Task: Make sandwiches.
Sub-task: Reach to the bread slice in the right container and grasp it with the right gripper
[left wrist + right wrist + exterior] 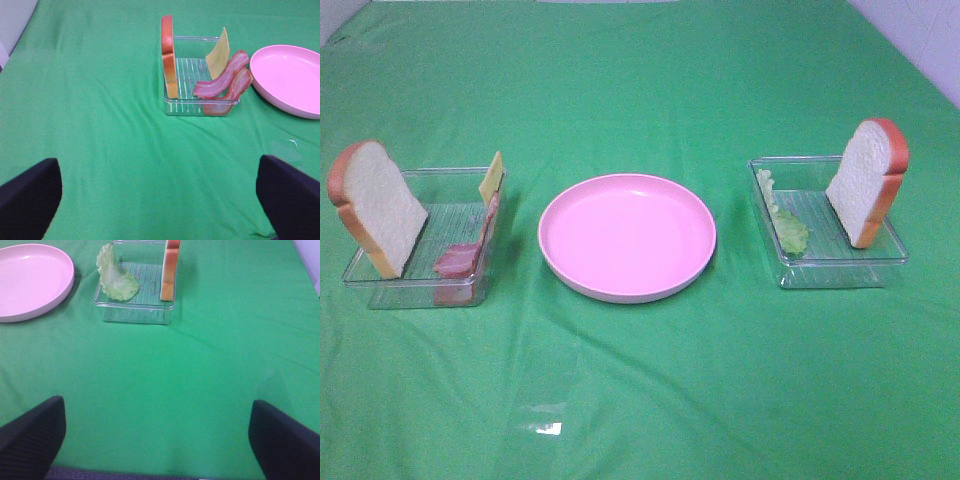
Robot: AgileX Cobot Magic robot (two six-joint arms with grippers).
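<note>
Now: sandwich parts unstacked, grippers empty

My left gripper (160,200) and right gripper (157,437) hang spread wide over the green cloth (100,125), holding nothing. The left tray (410,290) holds a leaning bread slice (378,207), cheese (493,177) and bacon (470,245); the right tray (840,270), lettuce (785,225) and a second bread slice (868,180). The pink plate (627,237) sits between them.

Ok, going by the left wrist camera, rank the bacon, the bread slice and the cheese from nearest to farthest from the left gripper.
From the left gripper:
1. bacon strips, at the tray's near end.
2. bread slice, on edge along the opposite wall; it reaches about as near as the bacon, too close to call.
3. cheese slice, leaning at the far end.
</note>
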